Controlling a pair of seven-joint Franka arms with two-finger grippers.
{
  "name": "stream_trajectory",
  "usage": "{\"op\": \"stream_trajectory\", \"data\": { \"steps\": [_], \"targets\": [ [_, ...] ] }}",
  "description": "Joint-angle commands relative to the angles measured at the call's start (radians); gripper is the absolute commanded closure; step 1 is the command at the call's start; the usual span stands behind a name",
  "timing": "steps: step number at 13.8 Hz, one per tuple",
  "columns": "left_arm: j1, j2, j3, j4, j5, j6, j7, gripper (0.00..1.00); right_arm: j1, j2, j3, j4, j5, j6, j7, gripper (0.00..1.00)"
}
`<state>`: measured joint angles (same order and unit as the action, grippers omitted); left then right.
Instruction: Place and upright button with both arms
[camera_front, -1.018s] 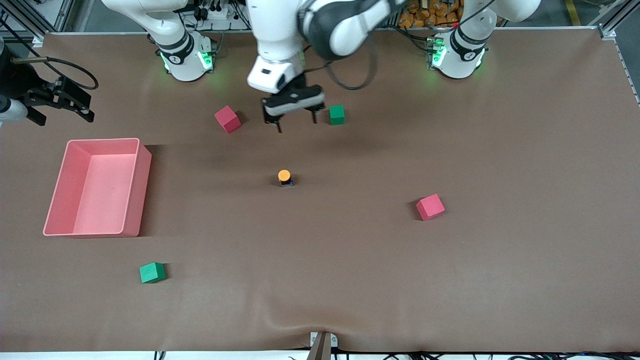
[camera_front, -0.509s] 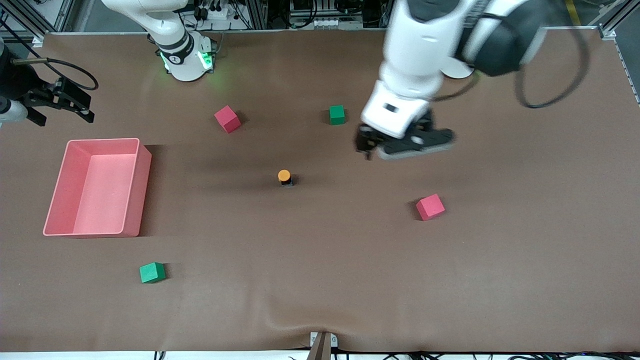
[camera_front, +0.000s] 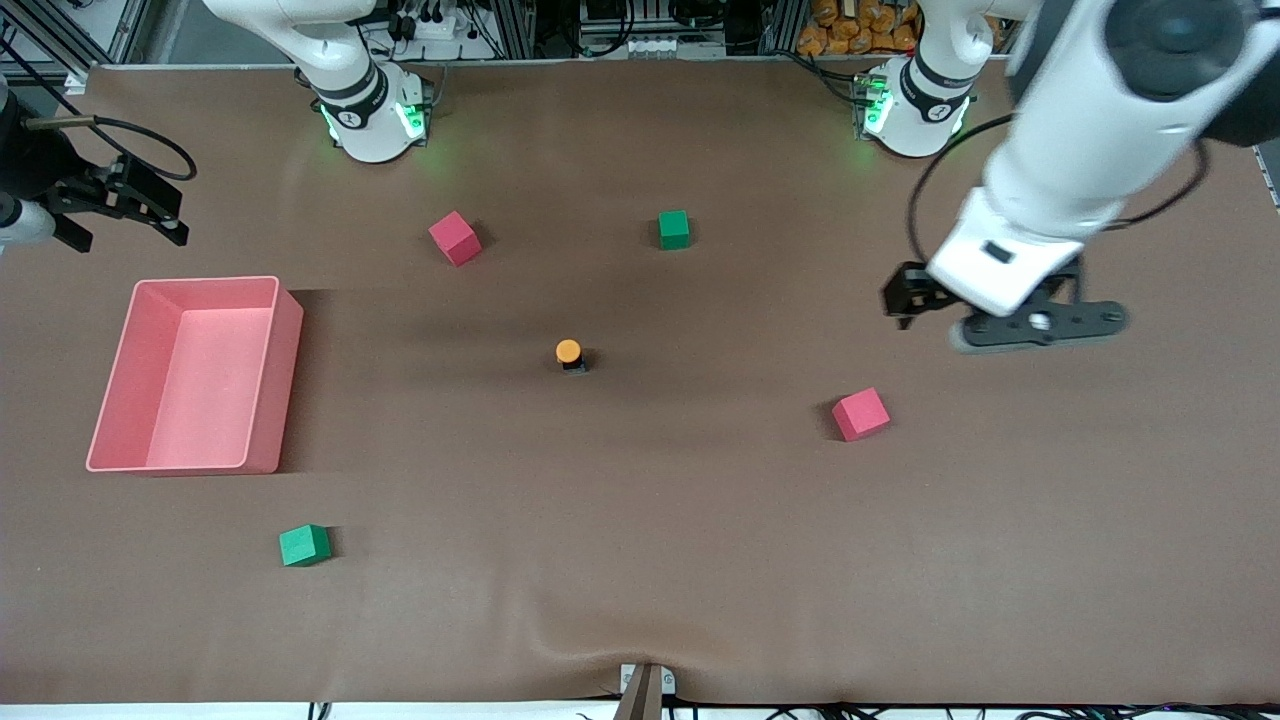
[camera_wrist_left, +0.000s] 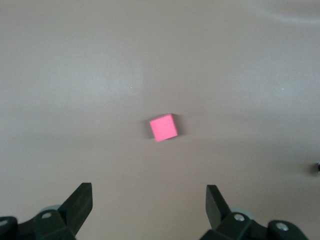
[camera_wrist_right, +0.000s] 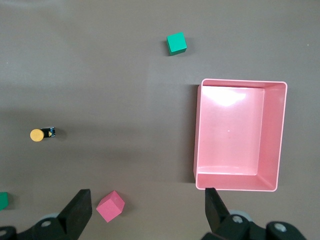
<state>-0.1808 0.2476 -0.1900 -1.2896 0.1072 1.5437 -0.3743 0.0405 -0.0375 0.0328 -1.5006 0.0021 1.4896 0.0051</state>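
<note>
The button (camera_front: 568, 353) sits near the middle of the table, its round orange cap showing above its black body, and nothing touches it. It also shows in the right wrist view as the button (camera_wrist_right: 41, 134). My left gripper (camera_front: 1035, 325) hangs open and empty over bare table toward the left arm's end, well away from the button. In the left wrist view the left gripper (camera_wrist_left: 148, 200) has wide-spread fingers, with a red cube (camera_wrist_left: 163, 127) lying below. My right gripper (camera_front: 122, 232) waits open and empty, high up by the bin at the right arm's end; the right gripper (camera_wrist_right: 146, 207) holds nothing.
A pink bin (camera_front: 290, 380) stands at the right arm's end, also seen as the bin (camera_wrist_right: 235, 181). Red cubes (camera_front: 860, 414) (camera_front: 455, 238) and green cubes (camera_front: 674, 229) (camera_front: 304, 545) lie scattered around the button.
The left arm has swung from over the green cube near the bases across to the left arm's end of the table, still open. The button and the right arm have not moved.
</note>
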Motion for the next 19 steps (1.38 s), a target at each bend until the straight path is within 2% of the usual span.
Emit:
{"op": "stream_trajectory", "data": {
  "steps": [1, 9, 10, 15, 19],
  "targets": [
    [0.136, -0.048, -0.012, -0.034, -0.102, -0.008, 0.171, 0.0, -0.01, 0.008, 0.007, 0.02, 0.001, -0.012, -0.007, 0.0],
    [0.215, -0.079, 0.003, -0.028, -0.096, -0.037, 0.285, 0.0, -0.01, 0.008, 0.007, 0.02, 0.001, -0.012, -0.005, 0.0],
    [0.225, -0.108, 0.003, -0.046, -0.099, -0.04, 0.294, 0.0, -0.01, 0.008, 0.007, 0.02, 0.001, -0.012, -0.005, 0.0],
    [0.218, -0.28, 0.04, -0.253, -0.101, -0.027, 0.304, 0.0, -0.01, 0.008, 0.007, 0.02, 0.001, -0.012, -0.005, 0.0],
    [0.208, -0.326, 0.066, -0.292, -0.101, -0.036, 0.298, 0.0, -0.01, 0.008, 0.007, 0.02, 0.001, -0.012, -0.005, 0.0]
  ]
}}
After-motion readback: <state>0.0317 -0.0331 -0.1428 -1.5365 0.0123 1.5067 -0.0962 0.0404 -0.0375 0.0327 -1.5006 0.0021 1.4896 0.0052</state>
